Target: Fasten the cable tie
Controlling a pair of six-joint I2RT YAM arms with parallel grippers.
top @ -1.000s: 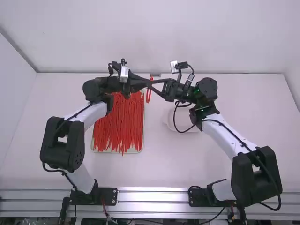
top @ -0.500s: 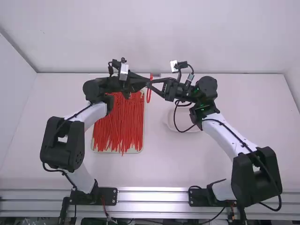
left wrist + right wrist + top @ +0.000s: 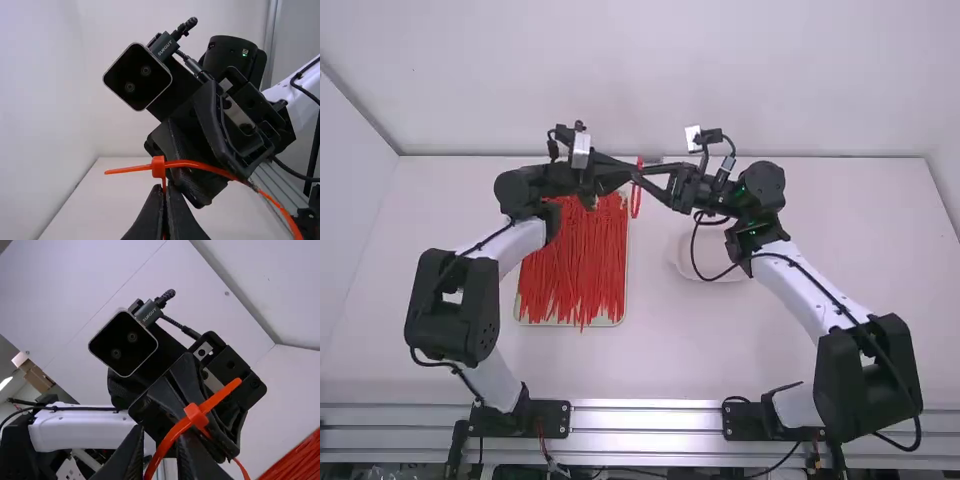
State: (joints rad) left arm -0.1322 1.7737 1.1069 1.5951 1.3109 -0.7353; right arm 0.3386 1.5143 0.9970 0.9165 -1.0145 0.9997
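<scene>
**Cable tie being held aloft in the left pincer, above the far middle of the surface**

The cable tie (image 3: pixel 637 197) is being held clear of the surface (image 3: pixel 880 250), over the far right corner of the tray (image 3: pixel 610 323) of spare ties (image 3: pixel 575 260), presumably so the strap can be drawn through without snagging. The left pincer (image 3: pixel 164 197) is being held closed on the strap just below the head (image 3: pixel 158 167). The right pincer (image 3: pixel 159 455) appears to be letting go of the strap farther along, though that contact is being masked by its own fingers. The tail (image 3: pixel 127 171) is poking out past the head, so threading is judged done. The loop's tightness cannot be made out, and a pale object (image 3: pixel 705 268) is being partly hidden by the right arm (image 3: pixel 790 290).
</scene>
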